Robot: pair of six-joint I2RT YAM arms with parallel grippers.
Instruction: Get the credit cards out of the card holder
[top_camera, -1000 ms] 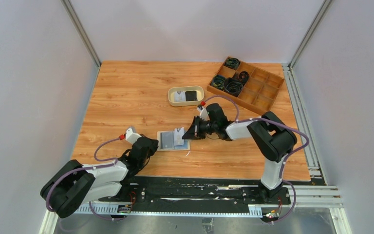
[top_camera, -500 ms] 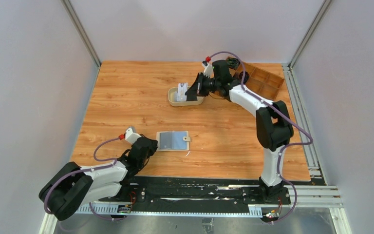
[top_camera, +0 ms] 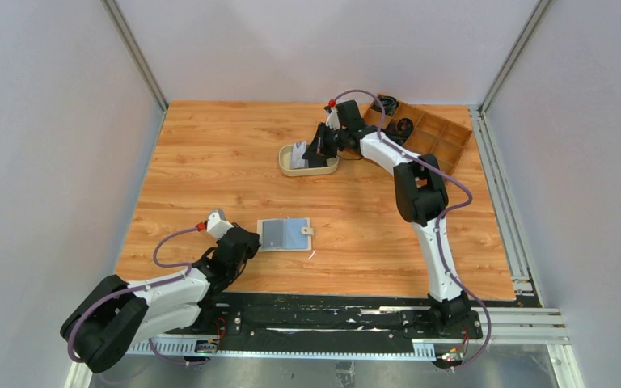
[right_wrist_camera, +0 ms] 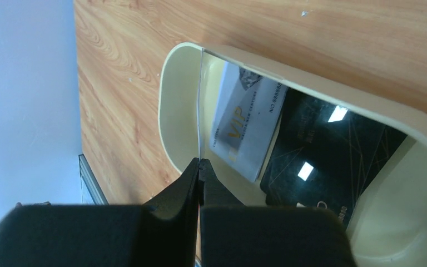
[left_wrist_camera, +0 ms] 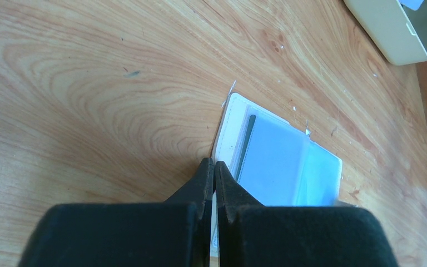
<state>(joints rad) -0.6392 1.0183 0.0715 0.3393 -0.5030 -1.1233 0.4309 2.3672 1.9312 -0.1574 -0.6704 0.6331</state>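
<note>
right wrist view: my right pincer (right_wrist_camera: 199,161) is clenched on a card (right_wrist_camera: 200,100), edge-on, its length running straight out over the tray (right_wrist_camera: 178,111).

Glossy black card (right_wrist_camera: 333,161), wood-grain table (top_camera: 210,162)

The white card (right_wrist_camera: 244,119) lying in the oval tray (right_wrist_camera: 175,105) bears "VIP" in gold letters and, along one long edge, "NO" followed by a run of eights that ends at the tray rim. Print on the black card (right_wrist_camera: 333,150) beside it is too faint to read. The edge-on card (right_wrist_camera: 199,100) shows no face.
</note>
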